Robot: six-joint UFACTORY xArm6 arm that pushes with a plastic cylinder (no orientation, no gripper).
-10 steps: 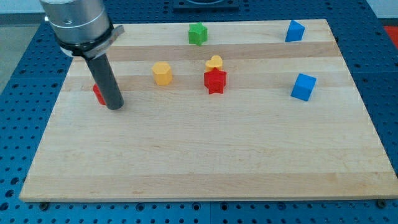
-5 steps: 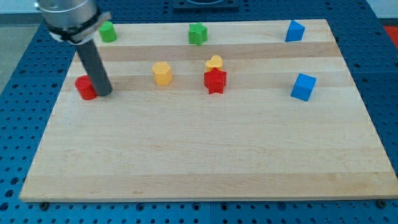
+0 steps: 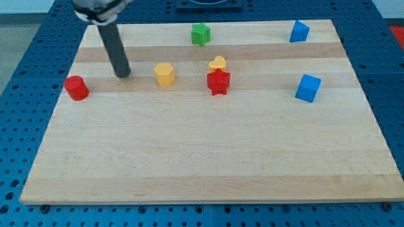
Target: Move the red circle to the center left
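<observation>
Our arm carries no pincer, only a dark rod, so it holds nothing. My tip (image 3: pixel 123 74) rests on the table (image 3: pixel 202 157) near its top-left corner, apart from every block. The red circle (image 3: pixel 76 87) stands at the table's left edge, a little above mid-height, down and to the view's left of my tip with a clear gap between them. To the view's right of my tip sits a yellow hexagonal block (image 3: pixel 165 74). Further right, a yellow heart-like block (image 3: pixel 218 63) touches the top of a red star (image 3: pixel 218 82). A green star (image 3: pixel 201 34) sits at the top edge. A blue block (image 3: pixel 299 31) lies near the top-right corner, and a blue cube (image 3: pixel 308 88) sits near the right edge.
</observation>
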